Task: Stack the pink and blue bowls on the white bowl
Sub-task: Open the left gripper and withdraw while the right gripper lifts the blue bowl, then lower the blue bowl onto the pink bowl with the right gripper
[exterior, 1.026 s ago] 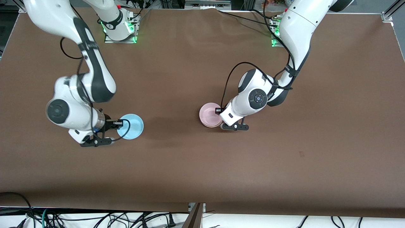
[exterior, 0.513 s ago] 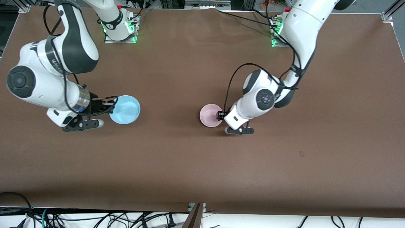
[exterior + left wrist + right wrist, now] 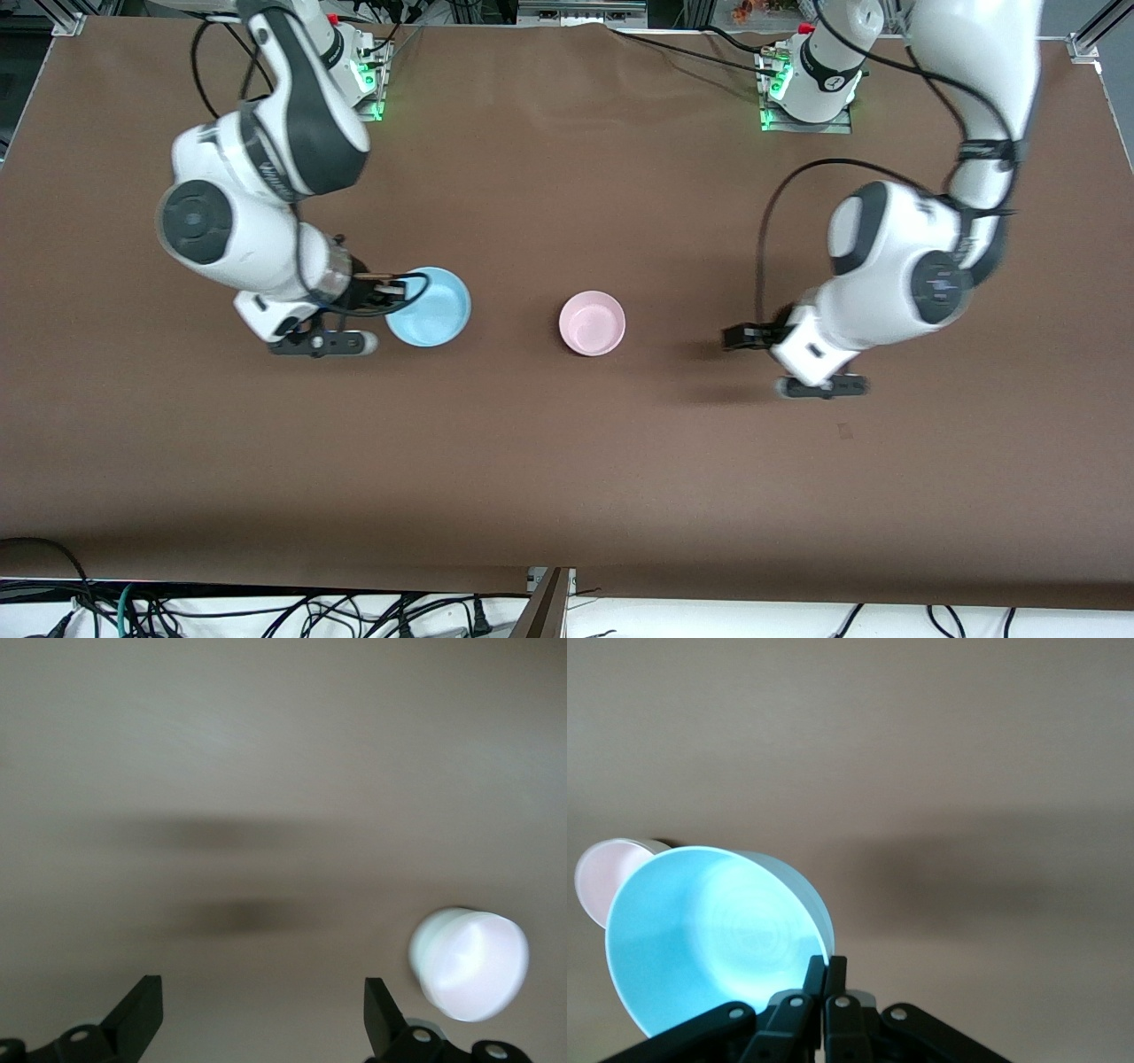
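Item one: the right gripper, fingers pressed together on the rim of the blue bowl, which we see carried tilted in the air over the table toward the right arm's end.

Item two: the left gripper, fingers spread wide, holding and touching nothing, over bare table toward the left arm's end.

Item three: the pink bowl, which we find upright on the table between the two grippers, apart from both. We see no white bowl of its own.
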### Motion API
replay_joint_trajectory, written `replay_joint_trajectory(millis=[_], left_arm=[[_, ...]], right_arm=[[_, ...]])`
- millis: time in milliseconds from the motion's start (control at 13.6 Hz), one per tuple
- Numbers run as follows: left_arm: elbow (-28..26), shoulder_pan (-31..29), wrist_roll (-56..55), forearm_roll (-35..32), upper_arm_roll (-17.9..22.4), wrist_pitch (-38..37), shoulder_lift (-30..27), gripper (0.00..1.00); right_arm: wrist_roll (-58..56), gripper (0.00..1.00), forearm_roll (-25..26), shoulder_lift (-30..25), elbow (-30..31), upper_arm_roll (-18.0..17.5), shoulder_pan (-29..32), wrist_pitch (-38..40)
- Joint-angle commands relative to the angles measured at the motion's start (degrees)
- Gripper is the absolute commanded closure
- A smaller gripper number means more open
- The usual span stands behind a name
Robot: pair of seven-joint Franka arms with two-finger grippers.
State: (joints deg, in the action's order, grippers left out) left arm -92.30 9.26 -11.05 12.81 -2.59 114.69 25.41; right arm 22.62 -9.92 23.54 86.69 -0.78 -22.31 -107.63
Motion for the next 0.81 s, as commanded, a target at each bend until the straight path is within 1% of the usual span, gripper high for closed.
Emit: replay_joint_trajectory(millis=[0,147,220,440,586,733], left_arm=[[-1.3,-5.2,5.6,-5.7,1.7,-3.7,-6.0,0.0],[-1.3,-7.4,8.4,-12.3,1.8,-5.7,-10.7,0.0],[-1.3,-8.2,8.6,-13.2,1.8,-6.0,-12.5,0.0],[-1.2,-10.8,8.6,-13.3,1.9,-10.8,-15.9,0.0],[-1.0,-12.2,8.7,-13.2,2.7,-12.8,-17.7,0.0],[1.8,-12.3,8.8,-12.6,4.9,-16.3,-17.9,0.0]], right_arm=[[9.8,1.0,-0.7,2.6,-0.8,0.3,-5.5,-5.2],[18.6,1.0,-0.6,5.4,-0.9,0.3,-10.4,-11.2],[21.7,1.0,-0.6,6.9,-0.9,0.3,-12.3,-14.5],[25.9,1.0,-0.5,11.6,-1.3,0.3,-16.4,-21.0],[27.6,1.0,-0.5,13.2,-1.3,0.3,-17.9,-22.4],[28.0,1.0,-0.5,13.8,-1.3,0.3,-18.6,-22.6]])
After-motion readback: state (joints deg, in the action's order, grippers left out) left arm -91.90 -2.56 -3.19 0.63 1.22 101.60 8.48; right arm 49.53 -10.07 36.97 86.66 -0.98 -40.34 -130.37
